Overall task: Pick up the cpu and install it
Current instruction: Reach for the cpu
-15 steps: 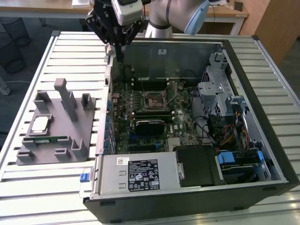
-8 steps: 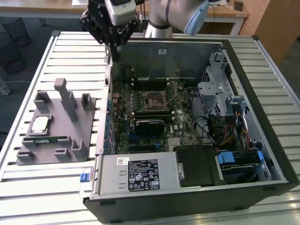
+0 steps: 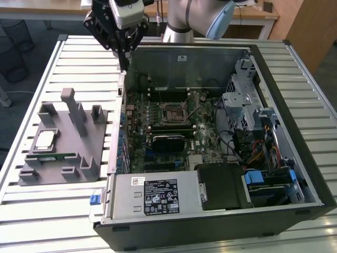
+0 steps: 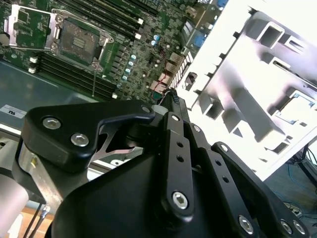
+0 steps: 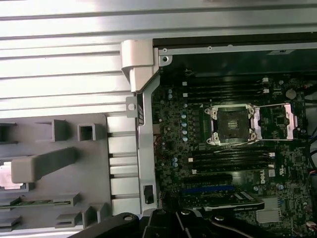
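Black-linked hand (image 4: 172,99) hangs empty, fingertips pressed together, over the open computer case's (image 3: 210,132) wall beside the grey plastic fixture (image 3: 52,174). Small silver-topped square cpu (image 3: 45,139) lies flat in that fixture on the slatted desk (image 3: 31,221), well apart. Lifting it cleanly likely needs a level pinch on opposite edges.

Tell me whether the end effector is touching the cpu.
Apart. In the exterior view the end effector hangs over the edge of the case, while the cpu lies in the grey fixture, well clear of it.
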`<state>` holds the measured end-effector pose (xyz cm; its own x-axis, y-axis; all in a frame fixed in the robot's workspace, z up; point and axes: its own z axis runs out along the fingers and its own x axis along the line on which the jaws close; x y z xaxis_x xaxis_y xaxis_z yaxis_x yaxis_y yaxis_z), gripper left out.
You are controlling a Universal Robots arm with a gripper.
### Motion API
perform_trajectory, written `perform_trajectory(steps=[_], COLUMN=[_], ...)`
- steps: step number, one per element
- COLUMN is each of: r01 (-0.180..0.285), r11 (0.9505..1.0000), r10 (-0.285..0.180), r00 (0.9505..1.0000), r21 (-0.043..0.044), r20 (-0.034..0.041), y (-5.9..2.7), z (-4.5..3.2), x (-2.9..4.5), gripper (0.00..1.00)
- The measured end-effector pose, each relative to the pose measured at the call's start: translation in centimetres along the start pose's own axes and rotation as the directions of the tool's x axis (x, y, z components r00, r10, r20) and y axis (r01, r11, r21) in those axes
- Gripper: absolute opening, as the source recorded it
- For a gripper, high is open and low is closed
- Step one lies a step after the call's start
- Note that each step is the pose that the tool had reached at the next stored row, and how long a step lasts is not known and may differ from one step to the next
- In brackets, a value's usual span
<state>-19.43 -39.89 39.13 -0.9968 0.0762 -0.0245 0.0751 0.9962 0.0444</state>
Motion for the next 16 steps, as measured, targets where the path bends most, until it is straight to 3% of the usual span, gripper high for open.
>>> perform_trajectory(steps=[16], r01=[0.000], r11=[1.0000], r10=[0.000], r00=[1.0000], r21=[0.0001], r20=[-0.0001], y=[-0.20], z=[0.02], x=[2.62], gripper=[0.11])
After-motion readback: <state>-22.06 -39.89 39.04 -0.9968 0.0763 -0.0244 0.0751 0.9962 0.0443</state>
